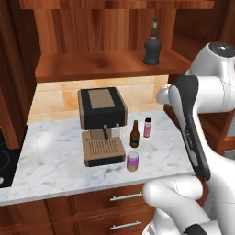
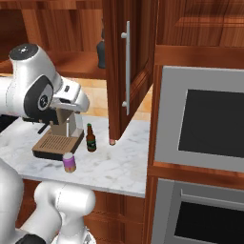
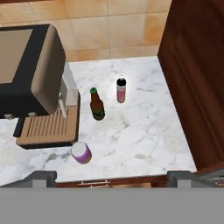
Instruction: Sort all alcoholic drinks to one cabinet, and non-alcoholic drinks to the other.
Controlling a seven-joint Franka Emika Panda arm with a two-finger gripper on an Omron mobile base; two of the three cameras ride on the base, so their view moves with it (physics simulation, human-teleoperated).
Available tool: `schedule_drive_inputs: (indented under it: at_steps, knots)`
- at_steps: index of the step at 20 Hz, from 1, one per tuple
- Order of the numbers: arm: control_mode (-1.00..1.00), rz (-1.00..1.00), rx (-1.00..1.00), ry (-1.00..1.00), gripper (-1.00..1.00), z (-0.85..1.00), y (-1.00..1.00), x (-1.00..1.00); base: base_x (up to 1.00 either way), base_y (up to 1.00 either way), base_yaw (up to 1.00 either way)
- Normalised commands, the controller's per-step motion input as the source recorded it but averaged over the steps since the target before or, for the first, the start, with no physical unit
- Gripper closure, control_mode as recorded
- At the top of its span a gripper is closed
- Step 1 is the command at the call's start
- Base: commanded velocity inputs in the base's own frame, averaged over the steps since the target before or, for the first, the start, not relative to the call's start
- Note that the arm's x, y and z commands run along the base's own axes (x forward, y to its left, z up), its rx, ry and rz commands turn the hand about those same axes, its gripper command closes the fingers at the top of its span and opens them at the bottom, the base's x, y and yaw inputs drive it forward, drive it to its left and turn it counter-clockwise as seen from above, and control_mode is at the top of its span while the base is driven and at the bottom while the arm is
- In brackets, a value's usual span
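Sorting drinks, one apparently done.
Grey bottle (image 1: 152, 47) sits on the cabinet (image 1: 103, 64) shelf; beer (image 3: 96, 105), pink bottle (image 3: 121, 90) and can (image 3: 81, 152) wait mid-counter (image 3: 144, 135); hand (image 3: 112, 177) wide, empty.

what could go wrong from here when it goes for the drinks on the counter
1. The brown beer bottle and pink bottle stand close together, so the open jaws reaching for one might tip the other.
2. The beer bottle also stands right beside the coffee machine, leaving little room on that side.
3. The open cabinet door hangs over the counter's right end; a lifted bottle or the arm may clip it on the way to the shelf holding the dark grey bottle.
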Motion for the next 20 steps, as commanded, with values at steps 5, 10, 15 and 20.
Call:
schedule_drive_inputs:
  at_steps: [5,10,15,20]
  knots:
    - [-1.00,0.00,0.15,0.02,-1.00,-0.80,0.12,0.00,0.00,0.00,0.00]
    - [-1.00,0.00,0.16,0.00,-1.00,-0.57,0.00,0.02,0.00,0.00,0.00]
    - [-1.00,0.00,0.06,0.00,-1.00,-0.37,0.12,0.20,0.00,0.00,0.00]
    - [-1.00,0.00,0.00,0.00,-1.00,-0.25,0.18,0.34,0.00,0.00,0.00]
